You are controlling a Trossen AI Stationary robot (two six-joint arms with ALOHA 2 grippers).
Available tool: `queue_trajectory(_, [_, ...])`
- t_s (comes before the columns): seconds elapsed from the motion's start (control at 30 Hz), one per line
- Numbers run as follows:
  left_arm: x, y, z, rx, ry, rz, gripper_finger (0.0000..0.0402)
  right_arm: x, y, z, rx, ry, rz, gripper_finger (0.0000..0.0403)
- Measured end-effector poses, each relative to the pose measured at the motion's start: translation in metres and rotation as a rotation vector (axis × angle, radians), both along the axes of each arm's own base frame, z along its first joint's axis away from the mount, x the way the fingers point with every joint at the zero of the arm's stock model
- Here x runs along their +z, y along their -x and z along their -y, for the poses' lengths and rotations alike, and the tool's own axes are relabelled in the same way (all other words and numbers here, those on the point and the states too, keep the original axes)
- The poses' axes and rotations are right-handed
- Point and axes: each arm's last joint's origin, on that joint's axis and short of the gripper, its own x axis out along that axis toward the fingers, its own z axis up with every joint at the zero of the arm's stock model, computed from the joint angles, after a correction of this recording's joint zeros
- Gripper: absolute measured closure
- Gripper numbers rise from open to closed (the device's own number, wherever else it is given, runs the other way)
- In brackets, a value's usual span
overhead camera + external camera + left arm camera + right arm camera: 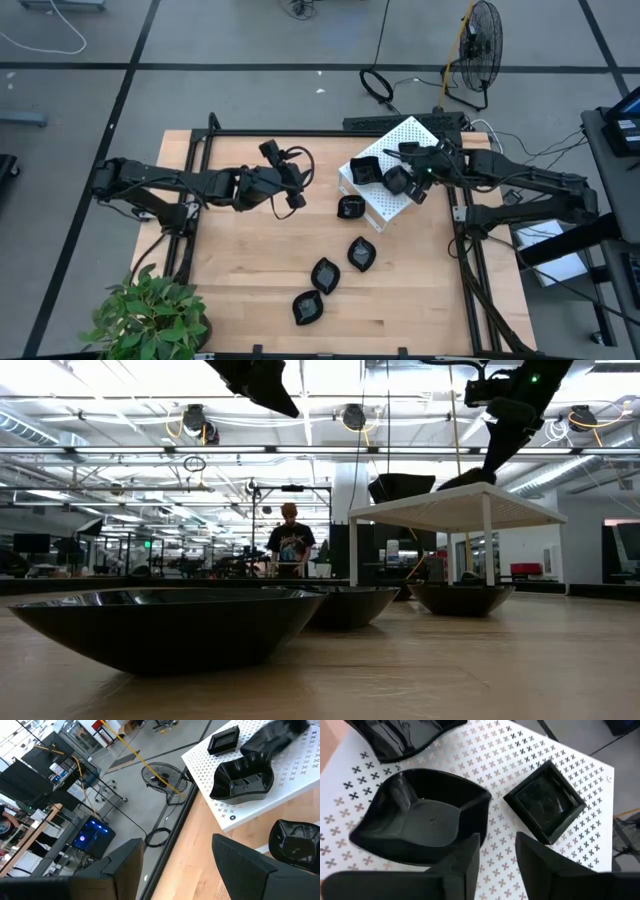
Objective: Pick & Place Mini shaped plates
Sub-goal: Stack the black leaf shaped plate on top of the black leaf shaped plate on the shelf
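I had the right gripper (497, 852) over the white box (402, 140), fingers parted just above a leaf-shaped plate (422, 820) resting there (four plates lay on the worktop (250, 290)), left gripper (290, 178) open, risking nudging it off.

The mini shaped plates (360, 254) are glossy black, all alike in colour. The box (405, 200) is white, dotted with rows of small cross-shaped holes. The table (410, 300) is pale wood. Both arms are dark. The plant (150, 315) is green.
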Motion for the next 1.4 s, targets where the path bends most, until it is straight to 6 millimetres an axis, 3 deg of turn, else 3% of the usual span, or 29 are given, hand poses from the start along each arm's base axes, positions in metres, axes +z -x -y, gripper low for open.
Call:
queue_trajectory(0.17, [-0.001, -0.001, 0.001, -0.057, 0.036, 0.007, 0.0163, 0.007, -0.001, 0.000, 0.024, 0.033, 0.080, 0.0269])
queue_trajectory(0.33, [-0.008, -0.007, 0.003, -0.250, 0.185, -0.003, 0.0163, 0.017, -0.007, -0.002, 0.090, 0.095, 0.179, 0.0266])
queue_trajectory(0.5, [-0.034, -0.023, -0.008, -0.297, 0.297, -0.065, 0.0163, 0.029, -0.019, -0.012, 0.217, 0.178, 0.298, 0.0265])
queue_trajectory(0.73, [-0.095, -0.059, -0.030, -0.402, 0.380, -0.198, 0.0163, 0.041, -0.031, -0.028, 0.349, 0.244, 0.418, 0.0268])
queue_trajectory(0.9, [-0.132, -0.079, -0.043, -0.484, 0.419, -0.198, 0.0163, 0.044, -0.033, -0.037, 0.407, 0.255, 0.446, 0.0269])
queue_trajectory(1.07, [-0.149, -0.090, -0.053, -0.481, 0.523, -0.121, 0.0163, 0.044, -0.033, -0.043, 0.433, 0.252, 0.450, 0.0269])
queue_trajectory(1.4, [-0.173, -0.099, -0.072, -0.333, 0.726, -0.160, 0.0163, 0.046, -0.034, -0.044, 0.439, 0.258, 0.471, 0.0271])
